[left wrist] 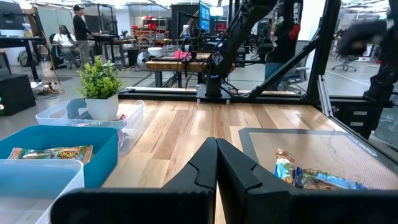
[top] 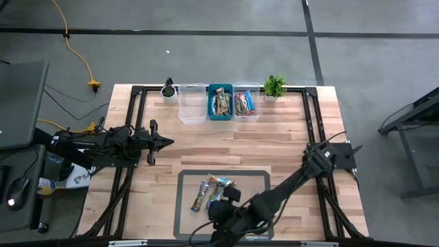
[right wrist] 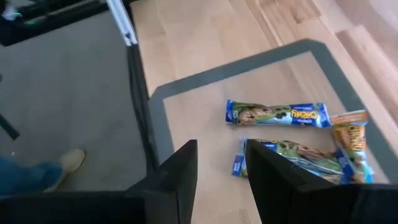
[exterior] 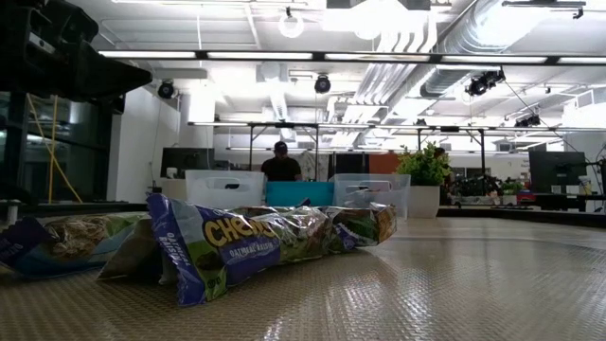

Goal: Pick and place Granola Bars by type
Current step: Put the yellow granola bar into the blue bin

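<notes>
Several granola bars lie flat on the grey mat (top: 257,180) near the table's front edge: a blue one (right wrist: 277,114), a second blue one (right wrist: 297,155) and a tan one (right wrist: 351,132); in the high view they show as a small cluster (top: 209,189). In the low view they fill the foreground (exterior: 237,246). My right gripper (right wrist: 221,171) hangs open above the mat just beside the cluster (top: 218,209), slanting down, with nothing between its fingers. My left gripper (left wrist: 216,152) is shut and level at the table's left (top: 164,142), holding nothing.
At the far edge stand a clear bin (top: 192,103), a blue bin (top: 220,101) and another clear bin (top: 247,101), the last two with bars inside. A small plant (top: 169,89) and a bushier one (top: 274,86) flank them. Bare wood lies between mat and bins.
</notes>
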Available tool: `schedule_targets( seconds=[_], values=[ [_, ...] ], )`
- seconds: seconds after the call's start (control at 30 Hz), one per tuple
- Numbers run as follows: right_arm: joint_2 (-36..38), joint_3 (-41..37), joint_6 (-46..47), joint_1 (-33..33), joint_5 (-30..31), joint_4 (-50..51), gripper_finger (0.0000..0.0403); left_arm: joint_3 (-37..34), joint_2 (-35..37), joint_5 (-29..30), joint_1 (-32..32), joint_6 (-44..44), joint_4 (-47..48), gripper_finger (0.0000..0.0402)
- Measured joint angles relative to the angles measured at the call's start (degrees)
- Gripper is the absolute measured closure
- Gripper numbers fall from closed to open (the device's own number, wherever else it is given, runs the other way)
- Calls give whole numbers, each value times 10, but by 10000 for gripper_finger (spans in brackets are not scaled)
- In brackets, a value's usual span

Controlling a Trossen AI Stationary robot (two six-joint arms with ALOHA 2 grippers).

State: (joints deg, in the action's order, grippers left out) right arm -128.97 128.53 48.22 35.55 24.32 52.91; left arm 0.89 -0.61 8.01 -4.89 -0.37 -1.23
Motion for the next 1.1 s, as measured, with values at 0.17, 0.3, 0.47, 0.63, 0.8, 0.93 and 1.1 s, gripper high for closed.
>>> schedule_targets(
  seconds=[0.17, 0.3, 0.47, 0.63, 0.8, 0.93, 1.1],
  values=[
    [-41, 0, 24, -14, 10, -2, 284, 0, 0, 0, 0, 0, 0, 401],
    [-68, 0, 40, -30, 31, 18, 284, 0, 0, 0, 0, 0, 0, 401],
    [-89, 0, 39, -56, 21, 46, 284, 0, 0, 0, 0, 0, 0, 401],
    [-91, 0, 29, -83, 14, 98, 284, 0, 0, 0, 0, 0, 0, 401],
    [-92, 0, -13, -111, -25, 116, 284, 0, 0, 0, 0, 0, 0, 401],
    [-92, 0, -56, -134, -72, 117, 275, 0, 0, 0, 0, 0, 0, 401],
    [-92, 0, -83, -161, -112, 119, 240, 0, 0, 0, 0, 0, 0, 401]
  ],
)
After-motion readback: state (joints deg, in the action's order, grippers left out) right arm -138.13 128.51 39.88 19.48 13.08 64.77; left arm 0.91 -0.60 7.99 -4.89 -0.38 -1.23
